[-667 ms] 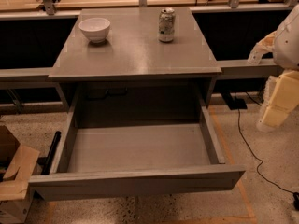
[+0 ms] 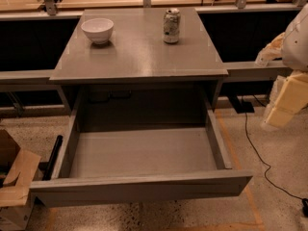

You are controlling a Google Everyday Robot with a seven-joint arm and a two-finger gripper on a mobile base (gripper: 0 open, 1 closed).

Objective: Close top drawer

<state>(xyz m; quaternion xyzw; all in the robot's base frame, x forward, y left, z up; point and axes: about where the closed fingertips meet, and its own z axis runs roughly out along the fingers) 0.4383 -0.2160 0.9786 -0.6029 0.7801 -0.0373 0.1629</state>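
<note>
The top drawer (image 2: 139, 186) is a wide matte-grey drawer with a plain front panel. It stands pulled far out from under the grey table top (image 2: 139, 57), and its deep box (image 2: 142, 150) is empty. My gripper (image 2: 285, 105) is the cream-coloured part at the right edge of the camera view. It hangs to the right of the drawer's right side wall, apart from it and not touching the drawer.
A white bowl (image 2: 97, 30) and a drink can (image 2: 171, 25) stand on the table top. A cardboard box (image 2: 14, 186) sits on the floor at the drawer's left corner. A black cable (image 2: 250, 138) runs over the floor at the right.
</note>
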